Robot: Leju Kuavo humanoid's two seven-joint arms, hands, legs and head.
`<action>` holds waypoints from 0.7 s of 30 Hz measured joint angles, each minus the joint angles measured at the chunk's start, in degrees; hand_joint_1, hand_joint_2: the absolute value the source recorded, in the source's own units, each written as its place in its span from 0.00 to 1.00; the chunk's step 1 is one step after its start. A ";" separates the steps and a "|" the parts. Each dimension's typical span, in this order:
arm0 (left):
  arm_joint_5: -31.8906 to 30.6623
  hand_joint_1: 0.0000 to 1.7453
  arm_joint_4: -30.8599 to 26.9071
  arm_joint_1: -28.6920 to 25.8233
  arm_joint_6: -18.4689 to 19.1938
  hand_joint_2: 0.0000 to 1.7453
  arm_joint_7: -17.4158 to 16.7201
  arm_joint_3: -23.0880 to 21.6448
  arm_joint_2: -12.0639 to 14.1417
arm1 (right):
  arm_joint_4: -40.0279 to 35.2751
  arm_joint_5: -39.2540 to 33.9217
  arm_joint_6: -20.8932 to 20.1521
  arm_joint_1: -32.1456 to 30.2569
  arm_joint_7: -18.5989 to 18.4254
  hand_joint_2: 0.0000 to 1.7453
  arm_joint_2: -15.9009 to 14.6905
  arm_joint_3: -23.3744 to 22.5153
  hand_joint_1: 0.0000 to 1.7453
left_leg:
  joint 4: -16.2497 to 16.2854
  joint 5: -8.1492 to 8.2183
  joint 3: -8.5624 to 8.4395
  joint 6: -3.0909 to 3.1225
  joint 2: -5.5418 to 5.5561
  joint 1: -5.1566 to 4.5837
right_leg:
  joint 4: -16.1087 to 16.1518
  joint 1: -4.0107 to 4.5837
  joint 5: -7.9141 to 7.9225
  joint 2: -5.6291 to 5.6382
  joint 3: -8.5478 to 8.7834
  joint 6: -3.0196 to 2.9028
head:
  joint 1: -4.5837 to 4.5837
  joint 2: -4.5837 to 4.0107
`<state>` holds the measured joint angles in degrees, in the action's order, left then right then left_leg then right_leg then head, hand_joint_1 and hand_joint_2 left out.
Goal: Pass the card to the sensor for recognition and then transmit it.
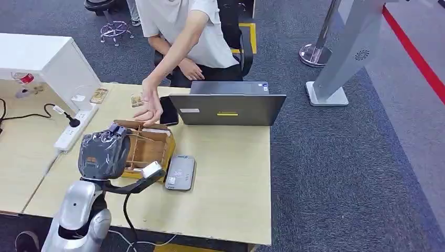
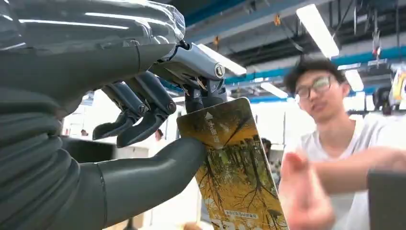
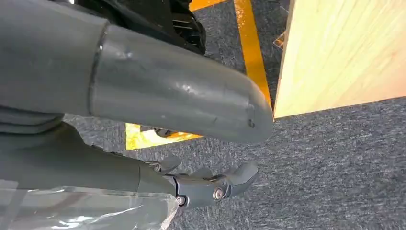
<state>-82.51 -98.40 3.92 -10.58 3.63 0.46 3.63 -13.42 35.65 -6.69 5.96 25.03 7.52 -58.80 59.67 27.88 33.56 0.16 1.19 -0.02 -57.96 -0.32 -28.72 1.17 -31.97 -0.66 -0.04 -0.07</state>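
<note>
Left hand (image 2: 143,143) pinches card (image 2: 230,167), high over box; hand card to person. Right hand (image 3: 158,143) empty, fingers apart.

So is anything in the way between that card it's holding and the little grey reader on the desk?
Nothing visible blocks it. The left hand pinches the card well above and to the left of the grey reader, with only open air between them. The wooden tray lies beneath the card, and the person's hand hovers farther back.

Card (image 2: 230,167): yellow, autumn-tree print, small white label — pinched between thumb and fingers of the left hand (image 2: 143,124).
Sensor (image 1: 180,172): flat grey reader — lying on the table beside the wooden box.
</note>
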 joint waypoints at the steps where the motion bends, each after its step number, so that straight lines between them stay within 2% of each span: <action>1: -0.90 1.00 0.00 1.90 0.28 1.00 -0.83 -0.26 0.04 | 0.00 0.66 -0.02 0.12 -0.26 0.00 0.00 0.02 0.00 | 0.00 -0.02 0.00 -0.02 0.02 0.00 | 0.00 0.00 0.02 -0.02 0.00 -0.01 | -0.02 0.00; 3: -3.63 1.00 0.53 6.97 0.35 1.00 -3.13 -0.70 0.06 | 0.02 2.12 0.00 0.69 -1.05 0.00 0.00 0.26 0.00 | 0.01 -0.13 0.03 -0.05 0.05 0.00 | 0.00 0.01 0.14 -0.08 -0.01 -0.03 | -0.02 0.00; 6: -4.11 1.00 4.45 16.44 0.92 1.00 -10.07 -2.04 1.40 | 0.02 4.11 -0.02 2.15 -2.56 0.00 0.15 0.88 0.00 | 0.01 -0.27 0.03 -0.07 0.05 0.01 | -0.01 0.02 0.28 -0.06 -0.03 -0.08 | 0.00 0.00; 7: -4.13 1.00 7.06 20.14 1.15 1.00 -13.36 -3.20 2.23 | 0.02 4.96 -0.02 2.65 -3.40 0.00 0.33 1.35 0.00 | 0.01 -0.33 0.02 -0.09 0.03 0.01 | -0.01 0.03 0.34 -0.03 -0.08 -0.11 | -0.04 0.00; 10: -4.13 1.00 15.61 30.10 2.36 1.00 -18.70 -7.87 3.59 | 0.11 6.12 0.04 3.71 -4.65 0.00 0.76 2.32 0.00 | 0.02 -0.55 0.20 -0.10 0.09 0.03 | -0.03 0.05 0.52 -0.12 -0.20 -0.08 | -0.04 0.00; 14: -4.13 1.00 23.62 37.95 2.90 1.00 -20.83 -12.85 4.22 | 0.13 6.38 0.02 4.08 -4.98 0.00 1.16 3.13 0.00 | 0.02 -0.57 0.22 -0.08 0.06 0.05 | -0.07 0.04 0.53 -0.07 -0.20 -0.07 | 0.07 0.00; 21: -4.13 1.00 29.03 42.64 5.51 1.00 -21.13 -15.01 4.24 | 0.20 6.38 0.00 4.05 -4.98 0.00 1.33 3.28 0.00 | 0.02 -0.55 0.30 -0.08 -0.06 0.03 | -0.05 0.03 0.53 0.05 -0.32 -0.06 | 0.04 0.00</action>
<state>-86.64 -69.37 46.56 -5.07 -17.51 -14.56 7.87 -13.22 42.03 -6.69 10.01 20.04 8.85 -55.52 59.69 27.33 33.86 0.08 1.13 0.00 -58.01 -0.29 -28.20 1.23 -32.29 -0.71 0.00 -0.07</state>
